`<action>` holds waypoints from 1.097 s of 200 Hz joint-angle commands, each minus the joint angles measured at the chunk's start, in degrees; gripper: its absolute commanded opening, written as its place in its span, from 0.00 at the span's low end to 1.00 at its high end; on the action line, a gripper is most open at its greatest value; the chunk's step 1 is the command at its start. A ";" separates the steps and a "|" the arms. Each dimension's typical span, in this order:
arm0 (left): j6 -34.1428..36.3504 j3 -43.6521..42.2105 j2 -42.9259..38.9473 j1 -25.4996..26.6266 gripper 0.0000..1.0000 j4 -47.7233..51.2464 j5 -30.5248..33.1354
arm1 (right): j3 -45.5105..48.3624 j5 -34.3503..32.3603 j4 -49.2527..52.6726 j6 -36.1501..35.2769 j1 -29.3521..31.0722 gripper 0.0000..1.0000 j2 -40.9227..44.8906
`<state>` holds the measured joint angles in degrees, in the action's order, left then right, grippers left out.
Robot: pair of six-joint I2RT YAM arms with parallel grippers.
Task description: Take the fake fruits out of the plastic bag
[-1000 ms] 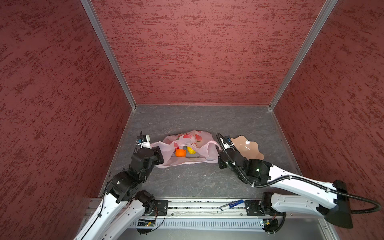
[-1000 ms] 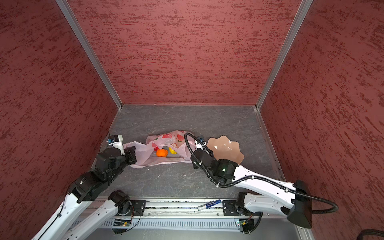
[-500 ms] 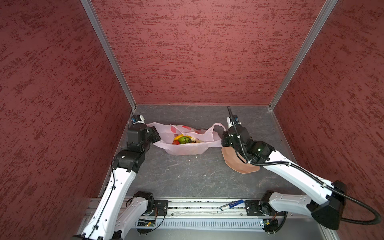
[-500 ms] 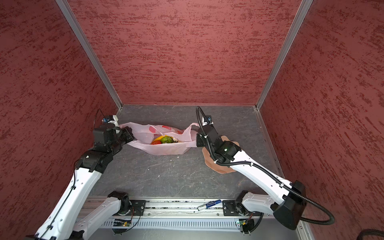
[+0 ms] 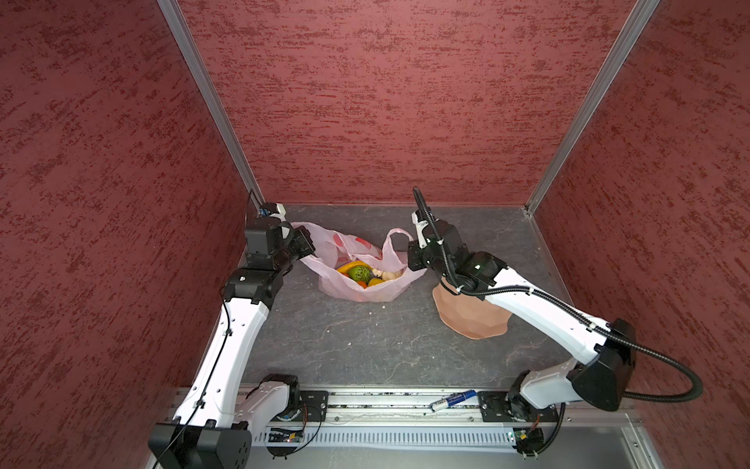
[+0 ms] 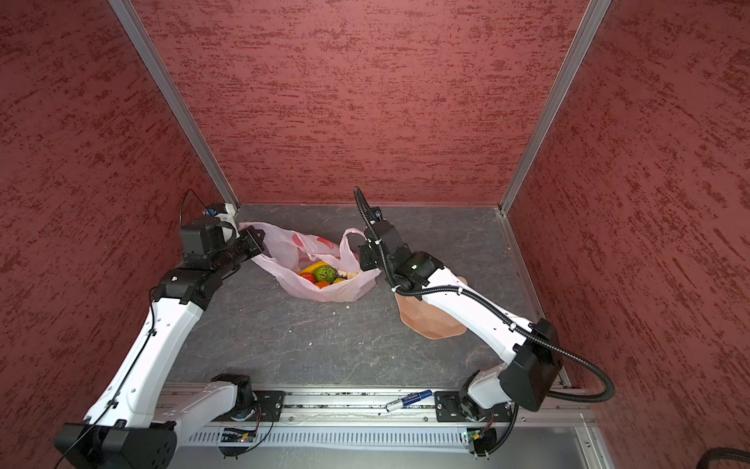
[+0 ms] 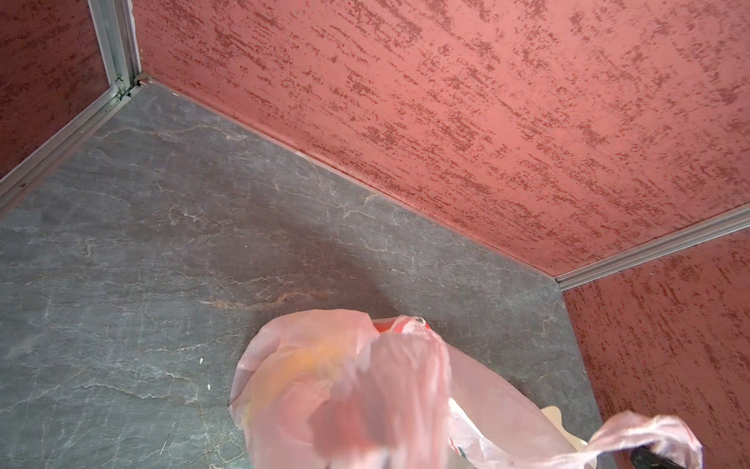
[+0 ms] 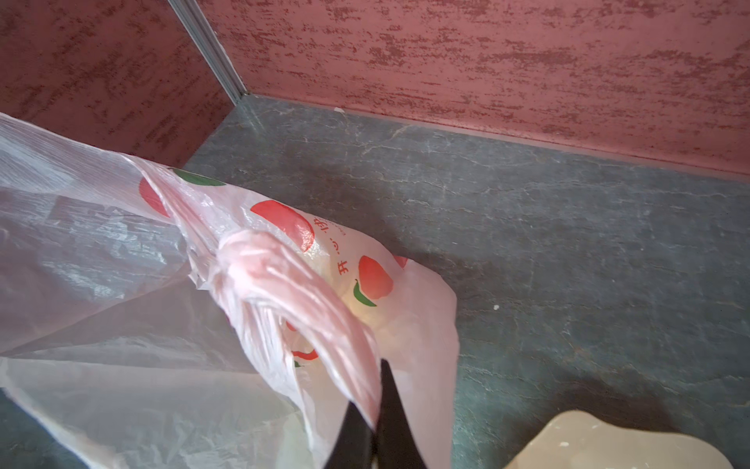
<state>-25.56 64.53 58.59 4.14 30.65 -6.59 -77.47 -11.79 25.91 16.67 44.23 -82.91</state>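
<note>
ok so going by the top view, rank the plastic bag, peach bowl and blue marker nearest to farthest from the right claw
1. plastic bag: its loop handle is pinched in the right claw; the rest hangs to the left.
2. peach bowl: close by, toward the front and right.
3. blue marker: farthest, on the front rail.

plastic bag (image 5: pixel 367 293): pale pink, mouth open | fake fruits (image 5: pixel 359 273): inside bag

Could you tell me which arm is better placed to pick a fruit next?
Probably the right: left gripper and right gripper both clamp the plastic bag, but the right sits nearer the fake fruits and bowl.
</note>
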 commanded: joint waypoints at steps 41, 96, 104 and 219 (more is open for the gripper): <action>-2.46 1.56 -9.37 1.45 0.00 7.32 -0.09 | 2.03 5.13 -2.29 -1.13 3.15 0.03 6.45; -3.09 3.97 -13.75 3.67 0.00 13.07 1.39 | 2.77 2.35 -0.70 0.10 8.47 0.02 10.62; -3.09 4.11 -14.21 3.95 0.00 13.73 1.71 | 2.68 1.96 -0.44 0.21 9.19 0.02 10.98; -3.42 2.23 -11.22 3.51 0.00 18.02 4.78 | 6.65 -2.70 -1.59 0.04 11.28 0.02 10.32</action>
<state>-28.56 69.34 47.92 7.99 47.07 -2.70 -73.87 -12.27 25.74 17.04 55.24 -72.29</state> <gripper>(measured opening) 0.048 0.047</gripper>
